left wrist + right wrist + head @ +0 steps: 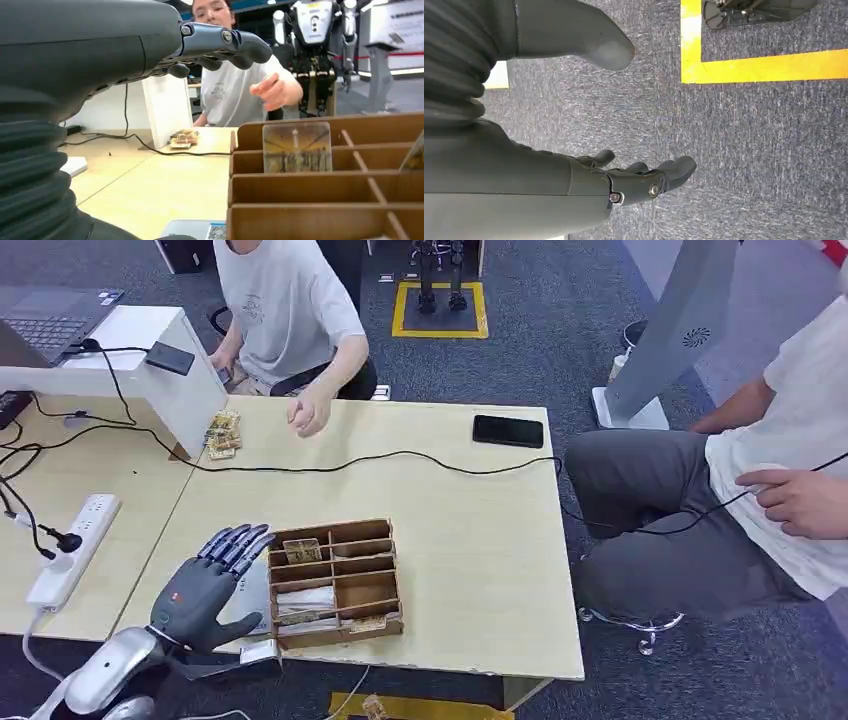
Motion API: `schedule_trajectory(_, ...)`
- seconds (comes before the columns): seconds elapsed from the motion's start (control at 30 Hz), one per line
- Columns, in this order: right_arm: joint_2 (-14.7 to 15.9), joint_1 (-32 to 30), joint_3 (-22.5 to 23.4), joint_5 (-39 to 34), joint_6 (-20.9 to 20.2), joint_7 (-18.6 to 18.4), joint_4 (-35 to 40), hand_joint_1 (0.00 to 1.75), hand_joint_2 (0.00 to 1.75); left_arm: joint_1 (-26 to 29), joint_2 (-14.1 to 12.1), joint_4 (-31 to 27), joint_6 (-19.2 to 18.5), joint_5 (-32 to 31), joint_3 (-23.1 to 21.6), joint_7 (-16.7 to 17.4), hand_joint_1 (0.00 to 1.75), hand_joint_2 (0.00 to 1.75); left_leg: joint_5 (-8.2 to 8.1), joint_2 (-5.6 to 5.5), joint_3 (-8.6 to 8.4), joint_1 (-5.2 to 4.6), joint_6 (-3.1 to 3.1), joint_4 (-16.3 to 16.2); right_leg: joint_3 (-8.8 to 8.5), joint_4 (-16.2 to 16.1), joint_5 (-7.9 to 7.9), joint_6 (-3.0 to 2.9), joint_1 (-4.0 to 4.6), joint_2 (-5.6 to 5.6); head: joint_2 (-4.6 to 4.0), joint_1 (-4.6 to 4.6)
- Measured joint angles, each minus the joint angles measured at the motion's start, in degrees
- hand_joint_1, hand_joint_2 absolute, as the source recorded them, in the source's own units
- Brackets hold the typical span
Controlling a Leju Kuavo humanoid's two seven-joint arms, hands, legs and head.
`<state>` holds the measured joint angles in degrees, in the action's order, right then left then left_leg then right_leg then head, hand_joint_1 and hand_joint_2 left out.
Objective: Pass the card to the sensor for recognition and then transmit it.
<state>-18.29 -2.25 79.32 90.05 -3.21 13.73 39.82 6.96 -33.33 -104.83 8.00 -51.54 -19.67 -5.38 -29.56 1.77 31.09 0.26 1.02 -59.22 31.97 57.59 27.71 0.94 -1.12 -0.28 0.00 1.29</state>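
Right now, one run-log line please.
phase: pre-grasp | left robot hand: open, beside brown wooden divider box | upright picture card: in box | right robot hand: open, above carpet

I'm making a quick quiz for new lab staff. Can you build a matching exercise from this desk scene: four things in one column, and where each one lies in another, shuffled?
Things:
1. black phone
2. power strip
3. wooden box with compartments
4. laptop

Places:
A. on the white stand at the far left
B. beside the left robot hand, near the table's front edge
C. far side of the table, toward its right end
D. on the left table, a plug in it

Pairs: 1-C, 2-D, 3-B, 4-A
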Motion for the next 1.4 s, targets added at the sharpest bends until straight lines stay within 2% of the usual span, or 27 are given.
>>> schedule_trajectory(0.1, 0.0, -0.01, 0.44, 0.0, 0.07, 0.04, 0.0, 0.0, 1.75, 0.86, -1.92, -1.0, -0.94, -0.15, 0.0, -0.87, 0.0, 1.75, 0.0, 0.0, 0.0, 0.02, 0.0, 0.0, 0.0, 0.0, 0.01, 0.0, 0.0, 0.0, 0.0, 0.02)
schedule_trajectory(0.3, -0.04, -0.02, 1.18, -0.02, 0.74, 0.15, -0.02, 0.0, 1.75, 3.2, -7.53, -4.04, -2.47, -0.48, 0.02, -0.87, 0.0, 1.75, 0.0, 0.0, 0.01, 0.06, 0.0, 0.0, 0.01, 0.0, 0.01, 0.0, 0.0, 0.0, 0.0, 0.02)
schedule_trajectory(0.43, -0.11, -0.01, 1.64, -0.02, 0.81, 0.15, -0.09, 0.0, 1.75, 4.4, -10.16, -5.75, -2.58, -0.42, 0.26, -0.81, 0.0, 1.75, 0.0, 0.0, 0.01, 0.12, 0.0, 0.0, 0.0, 0.0, 0.01, 0.0, 0.0, -0.01, 0.0, 0.0)
schedule_trajectory(0.57, -0.13, -0.02, 1.92, -0.02, 0.74, 0.17, -0.09, 0.0, 1.75, 5.1, -11.73, -7.04, -2.69, -0.24, 0.98, -0.87, 0.0, 1.75, 0.0, -0.01, 0.01, 0.12, 0.0, 0.0, 0.0, 0.0, 0.01, 0.0, 0.0, -0.01, 0.0, 0.02)
schedule_trajectory(0.8, -0.17, -0.01, 2.27, 0.0, 0.55, 0.31, -0.09, 0.0, 1.75, 5.21, -12.15, -8.46, -3.98, -0.65, 1.03, -1.38, 0.0, 1.75, 0.0, -0.01, 0.0, 0.12, 0.0, 0.0, 0.0, 0.0, 0.01, 0.0, 0.0, -0.01, 0.0, 0.02)
schedule_trajectory(1.1, -0.22, 0.14, 2.97, 0.0, 0.92, 0.37, -0.2, 0.0, 1.75, 4.82, -12.02, -8.63, -4.57, -4.44, -0.37, 1.88, 0.0, 1.75, 0.0, 0.0, 0.0, 0.12, 0.0, 0.0, 0.0, 0.0, 0.01, 0.0, 0.0, 0.0, 0.0, 0.02)
schedule_trajectory(1.4, -0.24, 0.29, 3.15, 0.0, 1.92, 0.35, -1.2, 0.0, 1.75, 3.77, -10.12, -7.25, -4.37, -9.29, -4.11, 5.47, 0.0, 1.75, 0.0, 0.0, 0.01, 0.11, 0.0, 0.0, 0.01, -0.01, 0.01, 0.0, 0.0, 0.0, 0.0, 0.0)
